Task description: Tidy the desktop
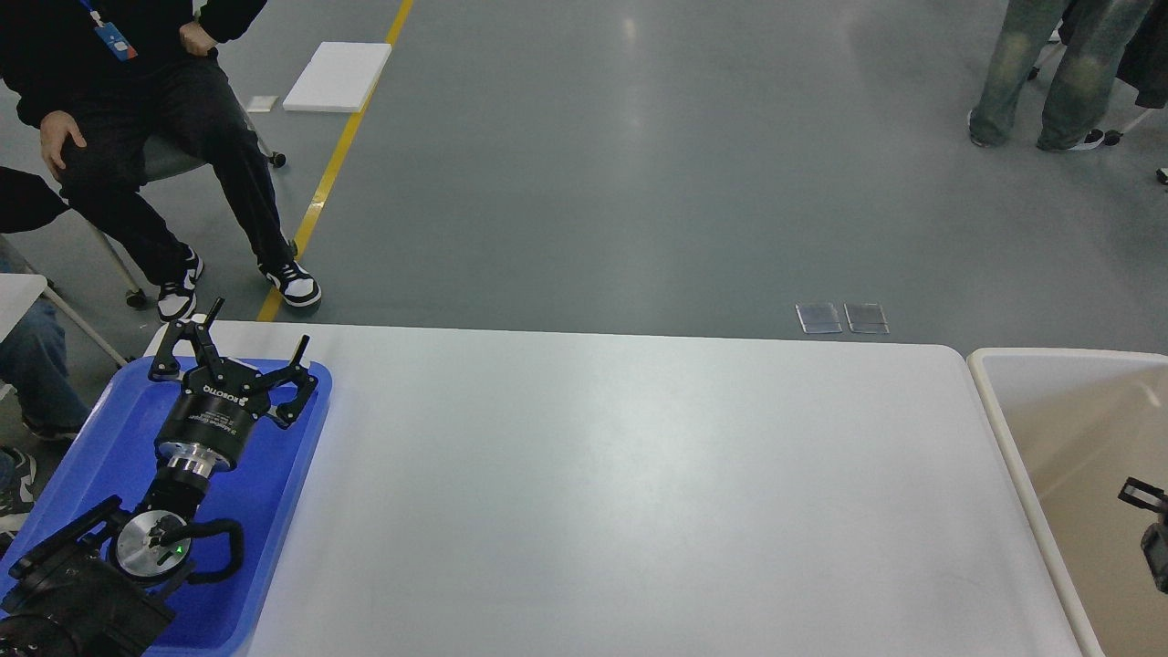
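The desktop [639,474] is a wide white tabletop with rounded corners that fills the lower middle of the head view. My left gripper [261,323] is open and empty. It hangs over the far end of the blue tray [91,447] at the desktop's left end. Only a small dark part of my right gripper [1145,511] shows at the right edge, over the beige bin [990,392]. Its fingers cannot be told apart.
The blue tray lies on the desktop's left end under my left arm. The beige rimmed bin stands against the desktop's right end. A seated person [137,137] is beyond the far left corner, and another person's legs [1049,73] stand at the far right.
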Robot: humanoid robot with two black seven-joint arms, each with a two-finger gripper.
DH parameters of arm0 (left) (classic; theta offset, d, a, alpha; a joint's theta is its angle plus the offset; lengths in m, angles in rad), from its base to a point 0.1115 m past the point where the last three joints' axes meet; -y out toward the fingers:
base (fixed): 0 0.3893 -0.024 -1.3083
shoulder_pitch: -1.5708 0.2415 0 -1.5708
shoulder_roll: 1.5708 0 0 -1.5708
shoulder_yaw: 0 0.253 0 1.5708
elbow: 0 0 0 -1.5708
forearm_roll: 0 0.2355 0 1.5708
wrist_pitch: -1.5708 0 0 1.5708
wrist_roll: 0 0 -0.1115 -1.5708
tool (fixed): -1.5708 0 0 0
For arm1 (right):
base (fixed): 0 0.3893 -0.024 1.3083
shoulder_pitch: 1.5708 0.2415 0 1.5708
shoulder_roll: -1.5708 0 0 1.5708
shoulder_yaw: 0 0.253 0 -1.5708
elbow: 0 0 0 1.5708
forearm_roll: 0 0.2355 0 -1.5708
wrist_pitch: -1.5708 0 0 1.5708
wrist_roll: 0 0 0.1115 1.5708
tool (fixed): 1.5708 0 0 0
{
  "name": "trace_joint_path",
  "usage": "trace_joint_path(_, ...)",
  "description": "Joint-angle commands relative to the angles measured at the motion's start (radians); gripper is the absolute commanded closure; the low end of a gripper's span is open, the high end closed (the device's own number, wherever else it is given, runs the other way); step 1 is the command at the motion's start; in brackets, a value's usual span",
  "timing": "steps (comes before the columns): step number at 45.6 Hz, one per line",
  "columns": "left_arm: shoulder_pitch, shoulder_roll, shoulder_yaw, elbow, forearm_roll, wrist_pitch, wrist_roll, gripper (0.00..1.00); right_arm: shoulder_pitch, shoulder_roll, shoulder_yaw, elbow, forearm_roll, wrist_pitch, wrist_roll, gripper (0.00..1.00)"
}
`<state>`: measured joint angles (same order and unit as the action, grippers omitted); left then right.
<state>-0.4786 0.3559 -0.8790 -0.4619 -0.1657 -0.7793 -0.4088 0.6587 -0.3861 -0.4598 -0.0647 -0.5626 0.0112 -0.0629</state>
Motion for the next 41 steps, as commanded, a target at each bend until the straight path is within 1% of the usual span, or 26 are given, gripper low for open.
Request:
trace_joint_path(1, 0.0, 0.0, 0.0, 0.0, 0.0, 0.0, 0.001, 0.01, -0.019, 0.009, 0.015, -0.003, 0.003, -0.146, 0.002, 0.13)
trace_joint_path(2, 0.0, 0.0, 0.0, 0.0, 0.0, 0.0, 0.001, 0.01, -0.019, 0.009, 0.018, -0.003, 0.003, -0.157, 0.002, 0.02)
trace_joint_path(3, 0.0, 0.0, 0.0, 0.0, 0.0, 0.0, 0.001, 0.01, -0.019, 0.009, 0.02, 0.0, 0.003, -0.161, 0.0, 0.0)
trace_joint_path(16, 0.0, 0.0, 0.0, 0.0, 0.0, 0.0, 0.001, 0.01, -0.008, 0.009, 0.016, 0.013, 0.012, -0.158, 0.0, 0.0)
trace_joint_path(21, 0.0, 0.0, 0.0, 0.0, 0.0, 0.0, 0.001, 0.01, 0.002, -0.019, 0.016, 0.095, 0.02, -0.154, 0.0, 0.0)
trace_joint_path(29, 0.0, 0.0, 0.0, 0.0, 0.0, 0.0, 0.001, 0.01, 0.074, -0.129, 0.03, 0.235, 0.024, -0.16, 0.0, 0.0)
trace_joint_path(33, 0.0, 0.0, 0.0, -0.001, 0.0, 0.0, 0.001, 0.01, 0.12, -0.165, 0.105, 0.289, 0.032, -0.172, 0.0, 0.0)
trace_joint_path(41, 0.0, 0.0, 0.0, 0.0, 0.0, 0.0, 0.001, 0.01, 0.147, -0.178, 0.324, 0.29, 0.049, -0.171, 0.006, 0.0)
